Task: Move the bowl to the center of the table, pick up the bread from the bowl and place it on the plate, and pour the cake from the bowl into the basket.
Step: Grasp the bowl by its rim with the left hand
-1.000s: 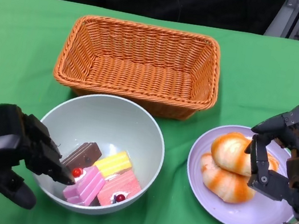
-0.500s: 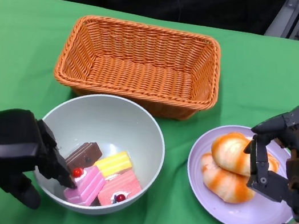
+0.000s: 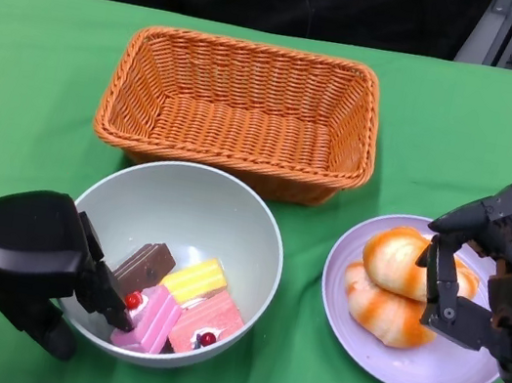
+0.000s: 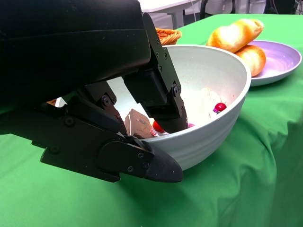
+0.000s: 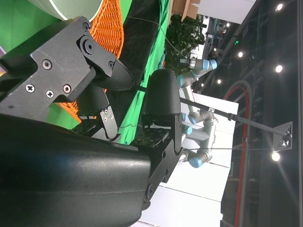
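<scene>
- Green cloth (image 3: 39, 74) covers the whole table, and behind it the background is dark.
- On this cloth, the left hand (image 3: 26, 255) openly straddles the left rim of the pale grey-green round bowl (image 3: 190, 200); in the left wrist view its fingers (image 4: 161, 94) reach inside the wall and the thumb is outside.
- Inside the bowl, just beyond those fingers, lie the small toy cake pieces (image 3: 178, 309): one brown, one yellow, two pink with red cherries.
- Two glazed golden bread rolls (image 3: 396, 288) already lie on the lilac round plate (image 3: 423, 370), directly under the right hand (image 3: 478, 280).
- This right hand hovers over the rolls with its fingers nearly closed and holds nothing.
- Beyond the bowl, further from the left hand, stands the orange woven rectangular basket (image 3: 242, 100), with nothing inside that can be seen.
- Judging from this, the bread step seems done and the pouring step is in hand.
- Probably the next move calls for lifting the bowl by the rim, carrying it forward over the basket and tipping it away.
- The pinch must be firm, otherwise the bowl may turn in the fingers and drop the cake on the cloth.
</scene>
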{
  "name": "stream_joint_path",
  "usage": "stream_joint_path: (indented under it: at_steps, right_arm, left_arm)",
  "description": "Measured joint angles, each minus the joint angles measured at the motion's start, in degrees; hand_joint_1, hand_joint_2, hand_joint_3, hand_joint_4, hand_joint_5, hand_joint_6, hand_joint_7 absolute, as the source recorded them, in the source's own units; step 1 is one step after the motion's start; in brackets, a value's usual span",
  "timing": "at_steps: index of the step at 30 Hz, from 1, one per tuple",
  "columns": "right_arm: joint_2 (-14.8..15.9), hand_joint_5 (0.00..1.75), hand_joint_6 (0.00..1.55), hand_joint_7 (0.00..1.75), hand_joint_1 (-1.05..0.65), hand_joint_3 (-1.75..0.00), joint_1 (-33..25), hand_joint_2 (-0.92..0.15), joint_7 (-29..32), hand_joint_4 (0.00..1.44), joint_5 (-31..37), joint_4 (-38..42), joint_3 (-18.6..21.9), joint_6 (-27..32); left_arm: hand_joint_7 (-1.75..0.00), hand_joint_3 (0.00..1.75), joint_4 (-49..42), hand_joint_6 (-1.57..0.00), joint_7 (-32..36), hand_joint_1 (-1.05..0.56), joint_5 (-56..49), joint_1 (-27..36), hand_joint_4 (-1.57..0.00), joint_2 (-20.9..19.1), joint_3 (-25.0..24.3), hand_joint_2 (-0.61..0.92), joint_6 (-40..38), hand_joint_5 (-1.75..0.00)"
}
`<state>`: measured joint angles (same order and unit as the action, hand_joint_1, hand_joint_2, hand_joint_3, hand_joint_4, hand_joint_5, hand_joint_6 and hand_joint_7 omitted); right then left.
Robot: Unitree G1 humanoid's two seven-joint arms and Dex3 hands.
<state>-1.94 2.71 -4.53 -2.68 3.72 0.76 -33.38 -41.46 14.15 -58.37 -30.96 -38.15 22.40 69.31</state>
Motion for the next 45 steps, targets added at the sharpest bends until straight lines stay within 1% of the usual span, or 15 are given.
stream_joint_path:
  at_steps: [1,3,4,5,10,13,19,26,30,34,36,42,43,44,45]
  right_arm:
    - [0.0,1.73,0.58,1.44,-0.02,-1.26,0.0,-0.42,0.0,0.66,0.1,0.0,0.0,0.0]
    - [0.0,1.73,0.59,1.45,-0.01,-1.25,0.0,-0.43,0.1,0.66,0.3,0.0,0.0,0.0]
    - [0.0,1.73,0.59,1.45,-0.01,-1.25,0.0,-0.43,0.1,0.66,0.3,0.0,0.0,0.0]
    - [0.0,1.73,0.58,1.44,-0.01,-1.25,0.0,-0.43,0.1,0.66,0.3,0.0,0.0,0.0]
    - [0.0,1.72,0.59,1.44,0.0,-1.24,0.0,-0.44,0.4,0.66,0.3,0.2,0.0,0.0]
    - [0.0,1.71,0.58,1.44,0.0,-1.24,0.0,-0.44,0.5,0.66,0.7,0.4,0.0,0.0]
    - [0.0,1.7,0.59,1.42,-0.01,-1.21,0.1,-0.44,0.4,0.66,1.1,0.9,0.0,0.0]
    - [-0.3,1.7,0.59,1.42,-0.01,-1.2,0.2,-0.45,0.7,0.66,1.5,1.2,0.0,-0.4]
    - [-0.5,1.7,0.59,1.42,0.0,-1.2,0.2,-0.46,0.8,0.66,1.4,1.2,0.0,-0.5]
    - [-0.8,1.71,0.59,1.42,0.0,-1.21,0.2,-0.45,0.9,0.66,1.5,1.2,0.0,-0.7]
    - [-1.0,1.71,0.6,1.43,-0.02,-1.21,0.2,-0.44,1.2,0.66,1.8,1.0,-0.1,-0.8]
    - [-1.2,1.74,0.59,1.44,0.0,-1.28,0.1,-0.41,1.6,0.66,1.5,0.0,-0.2,-0.7]
    - [-1.2,1.74,0.59,1.45,0.01,-1.3,0.1,-0.4,1.6,0.66,1.4,-0.2,-0.2,-0.7]
    - [-1.2,1.75,0.59,1.45,0.01,-1.3,0.1,-0.4,1.6,0.66,1.4,-0.3,-0.2,-0.7]
    - [-1.2,1.75,0.59,1.46,0.01,-1.32,0.0,-0.39,1.6,0.67,1.4,-0.3,-0.3,-0.7]
  left_arm:
    - [-0.05,0.16,-0.1,-1.08,0.2,-0.71,0.0,-0.1,-1.08,-0.1,0.3,0.92,0.0,-0.21]
    - [-0.03,0.15,-0.1,-1.09,0.5,-0.71,0.0,-0.2,-0.87,-0.3,0.7,0.92,0.0,-0.65]
    - [-0.03,0.15,-0.1,-1.1,0.9,-0.71,0.1,-0.2,-0.8,-0.5,0.8,0.92,0.0,-0.78]
    - [-0.03,0.14,-0.1,-1.1,1.3,-0.71,0.1,-0.3,-0.76,-0.7,0.9,0.92,0.0,-0.87]
    - [-0.04,0.14,-0.7,-1.13,3.1,-0.71,0.4,-0.5,-0.71,-2.3,1.0,0.92,0.5,-1.0]
    - [-0.05,0.18,-1.2,-1.13,4.7,-0.71,0.4,-0.8,-0.68,-2.9,1.2,0.92,1.1,-1.05]
    - [-0.04,0.17,-1.4,-1.13,7.4,-0.69,0.4,-1.4,-0.67,-4.0,1.7,0.92,1.2,-1.07]
    - [-0.05,0.18,-2.7,-1.13,7.8,-0.7,0.3,-2.3,-0.67,-4.3,3.4,0.92,1.9,-1.05]
    - [-0.04,0.16,-3.1,-1.12,7.8,-0.71,-0.4,-2.6,-0.72,-4.3,5.0,0.92,1.6,-0.99]
    - [-0.02,0.16,-4.0,-1.1,7.9,-0.7,-1.7,-4.0,-0.73,-4.2,6.9,0.92,0.2,-0.95]
    - [-0.01,0.17,-4.5,-1.09,8.0,-0.71,-2.4,-4.6,-0.74,-4.2,7.7,0.92,-0.3,-0.9]
    - [-0.01,0.17,-4.7,-1.08,8.0,-0.72,-2.6,-4.9,-0.74,-4.0,9.7,0.92,-2.3,-0.84]
    - [0.0,0.19,-4.6,-1.07,8.0,-0.73,-2.6,-4.9,-0.75,-4.0,9.9,0.92,-2.8,-0.78]
    - [0.0,0.2,-4.5,-1.06,7.9,-0.73,-2.6,-4.9,-0.75,-3.9,10.1,0.92,-3.3,-0.76]
    - [0.0,0.2,-4.3,-1.04,7.8,-0.74,-2.6,-4.9,-0.77,-3.9,10.2,0.92,-3.9,-0.65]
